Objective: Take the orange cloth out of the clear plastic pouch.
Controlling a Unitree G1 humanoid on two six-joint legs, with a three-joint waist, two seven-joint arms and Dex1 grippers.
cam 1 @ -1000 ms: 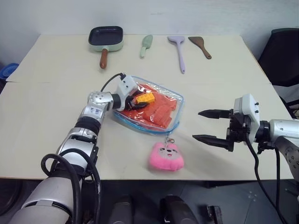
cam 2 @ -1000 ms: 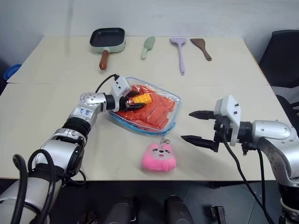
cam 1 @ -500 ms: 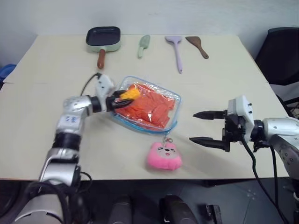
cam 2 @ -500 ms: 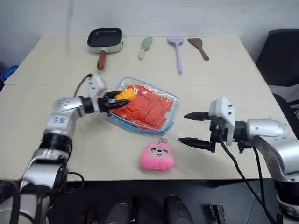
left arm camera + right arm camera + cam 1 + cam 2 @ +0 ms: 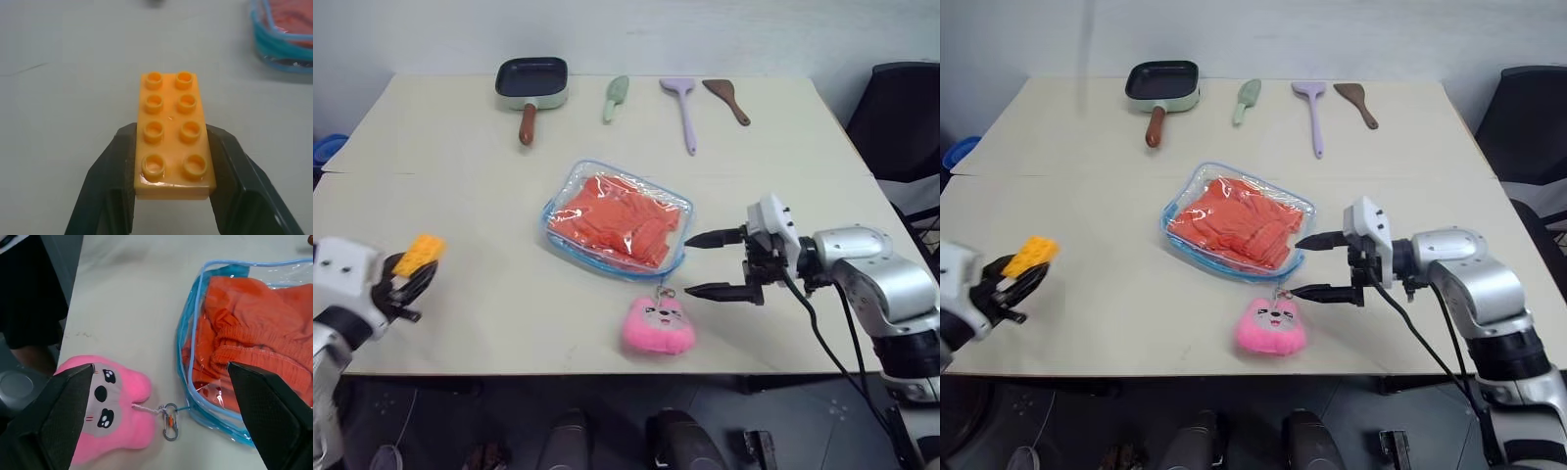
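The clear plastic pouch (image 5: 617, 219) with light blue edging lies in the middle of the table, and the orange cloth (image 5: 610, 221) sits folded inside it. A pink plush charm (image 5: 658, 326) hangs from its near corner on a clip (image 5: 169, 421). My right gripper (image 5: 710, 264) stands open just right of that corner, its fingers level and pointing at the pouch. My left gripper (image 5: 406, 279) is far off at the table's near left edge, shut on a yellow-orange toy brick (image 5: 173, 132).
At the table's far edge lie a small pan (image 5: 532, 81), a green spatula (image 5: 617, 96), a lilac spatula (image 5: 682, 99) and a brown spatula (image 5: 727, 98). A dark chair (image 5: 901, 117) stands at the right.
My left gripper has pulled the toy brick away from the pouch's left end, back to the table's near left edge. My right gripper has edged left toward the pouch's near corner.
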